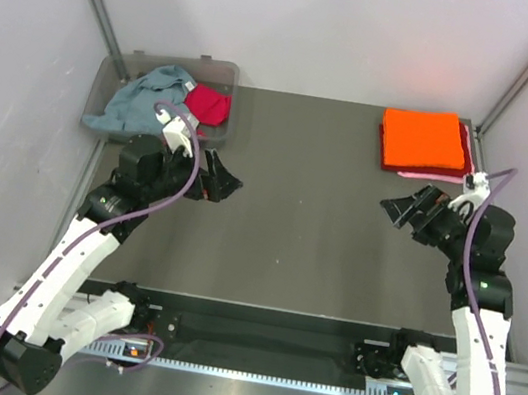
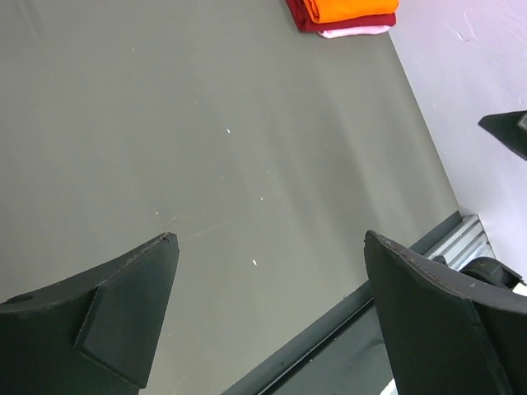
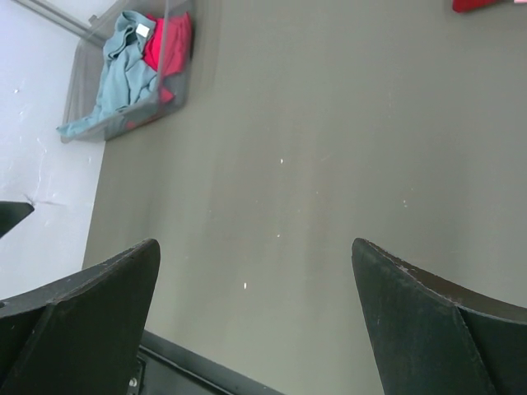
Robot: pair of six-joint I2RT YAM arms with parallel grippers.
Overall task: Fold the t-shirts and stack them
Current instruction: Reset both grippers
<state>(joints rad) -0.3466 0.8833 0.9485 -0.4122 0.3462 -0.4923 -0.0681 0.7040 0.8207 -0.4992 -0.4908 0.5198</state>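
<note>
Lying in the bin [image 1: 227, 76] — grey-blue tee [image 3: 115, 74], white tag [image 3: 142, 30] unreadable

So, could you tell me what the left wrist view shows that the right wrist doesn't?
Only left wrist: orange t-shirt folded atop dark red t-shirt and pink t-shirt. Only right wrist: clear bin holding grey-blue t-shirt and magenta t-shirt. Both: grey table and an open gripper: left gripper, right gripper. A red sliver atop the right wrist view may be that stack.
</note>
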